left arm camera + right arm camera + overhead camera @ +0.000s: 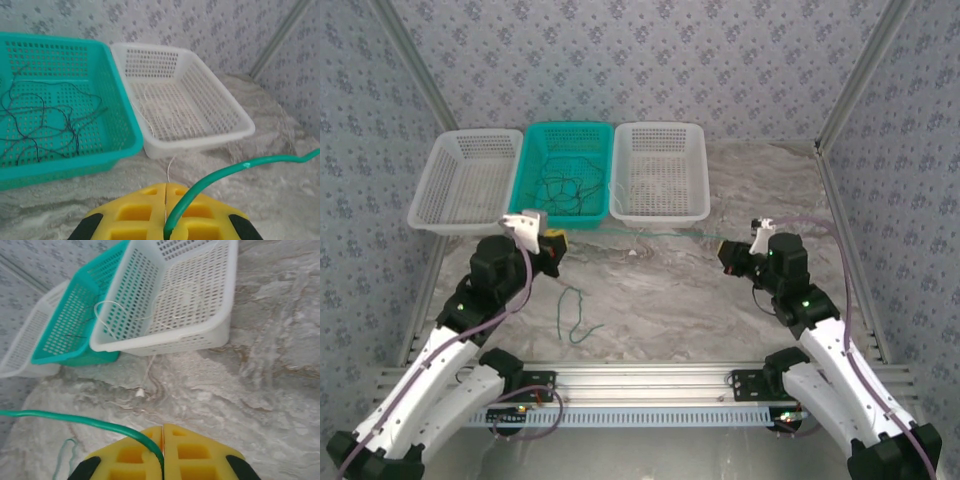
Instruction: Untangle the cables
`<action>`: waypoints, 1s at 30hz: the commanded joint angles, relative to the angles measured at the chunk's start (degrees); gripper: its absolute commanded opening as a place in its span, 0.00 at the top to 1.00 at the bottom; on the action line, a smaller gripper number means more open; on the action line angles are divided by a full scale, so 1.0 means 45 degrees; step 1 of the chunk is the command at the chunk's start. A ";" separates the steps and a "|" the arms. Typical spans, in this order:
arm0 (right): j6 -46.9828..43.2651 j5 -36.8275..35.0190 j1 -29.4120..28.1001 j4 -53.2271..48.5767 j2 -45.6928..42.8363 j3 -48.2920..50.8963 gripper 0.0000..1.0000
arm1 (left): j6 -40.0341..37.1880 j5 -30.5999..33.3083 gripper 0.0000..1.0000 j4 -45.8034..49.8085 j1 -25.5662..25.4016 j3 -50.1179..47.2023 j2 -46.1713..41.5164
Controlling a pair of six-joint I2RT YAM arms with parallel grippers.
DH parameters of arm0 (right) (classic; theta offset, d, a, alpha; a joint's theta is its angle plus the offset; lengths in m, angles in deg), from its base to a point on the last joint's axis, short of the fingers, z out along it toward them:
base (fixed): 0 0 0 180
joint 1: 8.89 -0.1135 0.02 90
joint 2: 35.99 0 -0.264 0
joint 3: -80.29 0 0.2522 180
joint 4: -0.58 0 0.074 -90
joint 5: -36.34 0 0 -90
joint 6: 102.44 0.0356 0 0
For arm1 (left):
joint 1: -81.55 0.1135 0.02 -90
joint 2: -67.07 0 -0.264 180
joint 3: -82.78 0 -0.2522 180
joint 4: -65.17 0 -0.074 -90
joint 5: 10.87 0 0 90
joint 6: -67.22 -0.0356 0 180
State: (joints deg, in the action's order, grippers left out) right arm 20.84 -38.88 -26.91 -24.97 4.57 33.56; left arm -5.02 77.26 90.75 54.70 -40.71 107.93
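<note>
Pinching a green cable (220, 174) with both grippers here. My left gripper (165, 200) has its yellow foam pads pressed flat together with the cable squeezed in the seam, and my right gripper (163, 445) is clamped on the same cable (75, 417), with a slight gap between the pads. From above, the cable (650, 233) runs as a thin, nearly straight line just in front of the teal basket (567, 175), from the left gripper (552, 243) to the right gripper (728, 255).

The teal basket is perforated plastic, rectangular with sloped walls. A loose scribble of dark cables (40, 120) lies on its floor. To its right, touching, is a white basket (660, 170) of the same shape with thin white wires (150, 310) curling inside, one hanging over the front rim onto the table (670, 290). Another white basket (465, 180) sits on the teal one's left. A second green cable (572, 315) lies in loose loops on the marble-look tabletop, well in front of the teal basket.
</note>
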 commanded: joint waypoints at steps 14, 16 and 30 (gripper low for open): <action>0.1184 -0.0264 -0.1506 -0.0221 0.0012 -0.1561 0.06 | -0.1595 0.0007 1.00 -0.0434 0.3379 0.9631 0.5960; 0.1172 -0.0349 -0.1504 -0.0353 -0.0233 -0.1464 0.04 | -0.2032 0.0383 1.00 -0.0108 0.3987 1.0227 0.6517; 0.0999 0.0977 -0.1503 0.0655 -0.0524 -0.0671 0.00 | -0.2554 0.1787 1.00 -0.1071 0.8049 0.9942 0.8633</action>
State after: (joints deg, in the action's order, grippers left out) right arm 26.98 -36.30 -33.62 -22.15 1.71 30.85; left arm -14.49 82.64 90.20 88.91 5.01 147.38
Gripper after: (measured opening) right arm 0.999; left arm 0.045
